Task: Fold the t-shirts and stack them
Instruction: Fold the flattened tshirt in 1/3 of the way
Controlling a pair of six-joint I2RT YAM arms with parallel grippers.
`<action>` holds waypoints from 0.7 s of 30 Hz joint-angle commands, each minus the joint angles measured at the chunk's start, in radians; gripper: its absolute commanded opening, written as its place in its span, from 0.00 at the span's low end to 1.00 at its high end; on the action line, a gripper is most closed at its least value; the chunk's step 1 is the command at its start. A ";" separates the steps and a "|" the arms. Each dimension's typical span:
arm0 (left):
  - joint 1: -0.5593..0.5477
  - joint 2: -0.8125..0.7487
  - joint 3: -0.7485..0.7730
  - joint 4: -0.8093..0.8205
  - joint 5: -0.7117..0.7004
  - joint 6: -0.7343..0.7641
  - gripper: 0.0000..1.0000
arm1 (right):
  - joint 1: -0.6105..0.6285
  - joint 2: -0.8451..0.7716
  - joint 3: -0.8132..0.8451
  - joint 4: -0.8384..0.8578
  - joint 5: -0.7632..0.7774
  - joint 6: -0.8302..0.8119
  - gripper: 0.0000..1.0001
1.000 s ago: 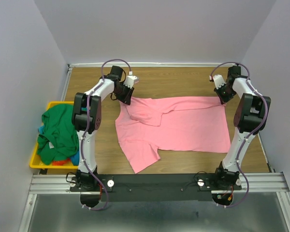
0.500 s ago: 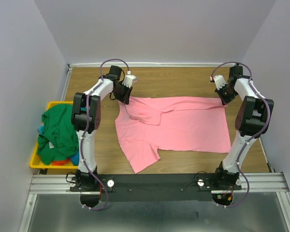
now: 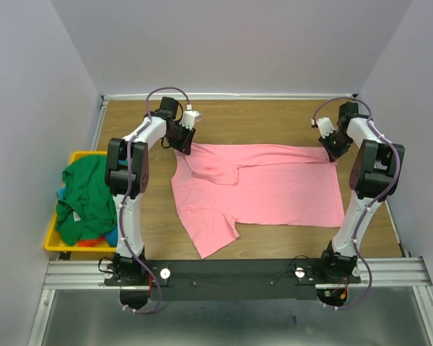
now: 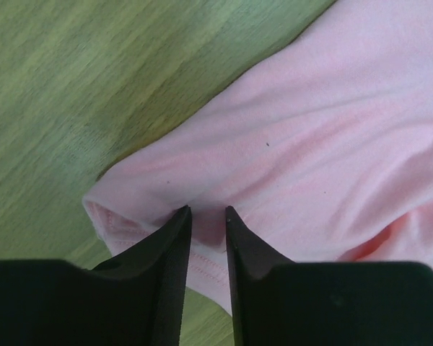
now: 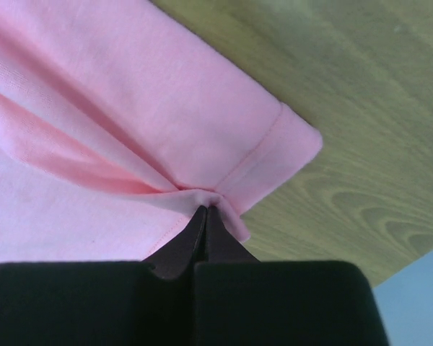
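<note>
A pink t-shirt (image 3: pixel 274 187) lies spread on the wooden table, with one sleeve folded over near its left end. My left gripper (image 3: pixel 185 144) is at the shirt's far left corner. In the left wrist view its jaws (image 4: pixel 208 210) stand slightly apart with pink cloth (image 4: pixel 310 130) between them. At the far right corner my right gripper (image 3: pixel 331 149) is shut tight on the hem; creases in the cloth (image 5: pixel 94 94) run to its tips (image 5: pixel 206 207). A green t-shirt (image 3: pixel 86 194) lies heaped in the bin, with blue and orange cloth under it.
A yellow plastic bin (image 3: pixel 55 245) stands at the table's left edge beside the left arm. Bare wood (image 3: pixel 260 119) shows behind the shirt up to the back wall. Side walls close in the table on both sides.
Both grippers have shifted a little, drawing the pink shirt's far edge with them. The rest of the shirt lies as before.
</note>
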 commanded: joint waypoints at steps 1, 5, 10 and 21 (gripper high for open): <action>0.004 -0.075 0.039 0.001 0.129 0.090 0.40 | -0.009 0.029 0.070 -0.010 0.009 0.026 0.04; -0.056 -0.154 0.059 -0.031 0.180 0.195 0.43 | -0.009 0.020 0.065 -0.012 -0.001 0.024 0.04; -0.218 -0.134 0.085 -0.101 0.206 0.282 0.44 | -0.009 0.014 0.044 -0.012 0.003 0.023 0.04; -0.401 0.004 0.173 -0.074 0.168 0.299 0.41 | -0.009 0.007 0.036 -0.012 0.003 0.030 0.03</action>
